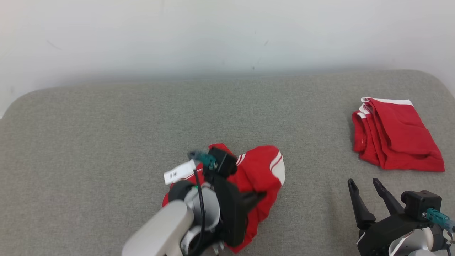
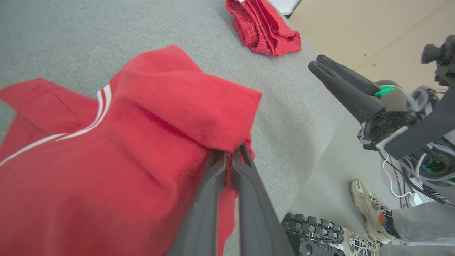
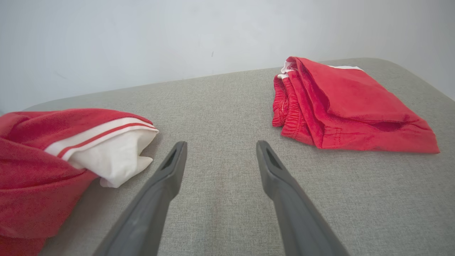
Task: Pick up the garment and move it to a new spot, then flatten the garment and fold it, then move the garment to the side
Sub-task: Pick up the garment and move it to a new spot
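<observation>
Crumpled red garment with white stripes is seen low at the middle of the grey fabric surface. The left gripper is clamped on a bunched fold of it, jaws pressed together on cloth. The right gripper is held well apart from it at right, jaws wide apart, nothing held. The cloth is judged soft, light, limp and not fragile. Sagging is expected when it is lifted, so a striped hem corner is best taken. Counted: two red garments, the second a folded red one well apart at right; two grippers; two pale shoes of a person.
</observation>
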Available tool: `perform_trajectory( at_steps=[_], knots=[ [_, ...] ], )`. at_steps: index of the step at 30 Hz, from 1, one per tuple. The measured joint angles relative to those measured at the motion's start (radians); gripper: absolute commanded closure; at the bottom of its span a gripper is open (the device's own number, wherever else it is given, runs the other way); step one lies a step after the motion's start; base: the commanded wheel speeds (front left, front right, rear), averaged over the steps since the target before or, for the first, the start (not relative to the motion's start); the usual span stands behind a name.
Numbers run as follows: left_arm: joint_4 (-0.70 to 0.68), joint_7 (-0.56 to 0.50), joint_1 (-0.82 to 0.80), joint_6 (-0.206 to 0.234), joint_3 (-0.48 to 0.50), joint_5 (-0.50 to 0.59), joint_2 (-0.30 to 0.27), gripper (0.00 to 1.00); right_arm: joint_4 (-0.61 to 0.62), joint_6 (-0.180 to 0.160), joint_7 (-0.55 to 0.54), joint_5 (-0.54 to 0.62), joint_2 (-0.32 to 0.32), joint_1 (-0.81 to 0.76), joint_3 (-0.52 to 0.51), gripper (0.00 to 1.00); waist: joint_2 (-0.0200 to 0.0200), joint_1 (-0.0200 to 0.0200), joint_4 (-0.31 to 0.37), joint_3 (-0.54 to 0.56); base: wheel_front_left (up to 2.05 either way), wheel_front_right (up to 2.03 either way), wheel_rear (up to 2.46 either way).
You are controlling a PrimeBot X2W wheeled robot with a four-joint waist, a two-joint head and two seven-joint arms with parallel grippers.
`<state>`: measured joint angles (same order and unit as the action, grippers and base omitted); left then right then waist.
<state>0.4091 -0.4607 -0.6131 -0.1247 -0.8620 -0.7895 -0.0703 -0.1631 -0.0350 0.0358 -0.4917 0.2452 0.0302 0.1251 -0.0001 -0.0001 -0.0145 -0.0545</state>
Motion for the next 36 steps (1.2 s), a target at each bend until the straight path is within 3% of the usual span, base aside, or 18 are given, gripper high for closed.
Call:
perform_trajectory(
  at_steps=[9,10,12,13,14,28,34,36],
  knots=[
    [0.099,0.060,0.096,0.000,-0.092,-0.002,0.013,1.00,-0.003,0.000,0.001,0.000,0.005,0.000,-0.009,0.00,0.0001,0.0001,0.017,-0.017,0.00,0.00,0.00],
    [0.105,0.068,0.096,0.000,-0.095,-0.002,0.013,0.87,-0.003,0.000,0.001,0.000,0.005,0.000,-0.009,0.00,0.0000,0.0000,0.017,-0.016,0.00,0.00,0.00],
    [0.116,0.078,0.094,0.000,-0.100,-0.002,0.014,0.33,-0.003,0.000,0.001,0.000,0.006,0.000,-0.011,0.00,0.0000,0.0000,0.014,-0.016,0.00,0.00,0.00],
    [0.121,0.089,0.092,0.000,-0.101,-0.002,0.014,0.11,-0.003,-0.001,0.001,0.000,0.007,0.000,-0.013,0.00,0.0000,0.0001,0.012,-0.016,0.00,0.00,0.00],
    [0.124,0.096,0.087,0.000,-0.101,-0.002,0.015,0.00,-0.004,-0.001,0.001,0.000,0.007,0.000,-0.014,0.00,0.0001,0.0001,0.009,-0.015,0.00,0.00,0.00],
    [0.088,0.238,0.052,0.006,-0.080,0.006,0.018,0.00,-0.044,0.000,0.022,-0.019,-0.008,-0.026,-0.015,0.00,0.0000,0.0000,-0.035,0.053,0.00,0.00,0.00],
    [0.059,0.330,0.061,0.080,-0.030,0.049,-0.043,0.00,-0.057,0.002,0.026,-0.020,-0.009,-0.046,-0.012,0.00,0.0000,0.0000,-0.053,0.074,0.00,0.00,0.00],
    [0.038,0.386,0.077,0.123,0.014,0.058,-0.067,0.00,-0.057,0.009,0.027,-0.026,-0.007,-0.046,-0.013,0.00,0.0000,0.0000,-0.057,0.078,0.00,0.00,0.00]
  ],
)
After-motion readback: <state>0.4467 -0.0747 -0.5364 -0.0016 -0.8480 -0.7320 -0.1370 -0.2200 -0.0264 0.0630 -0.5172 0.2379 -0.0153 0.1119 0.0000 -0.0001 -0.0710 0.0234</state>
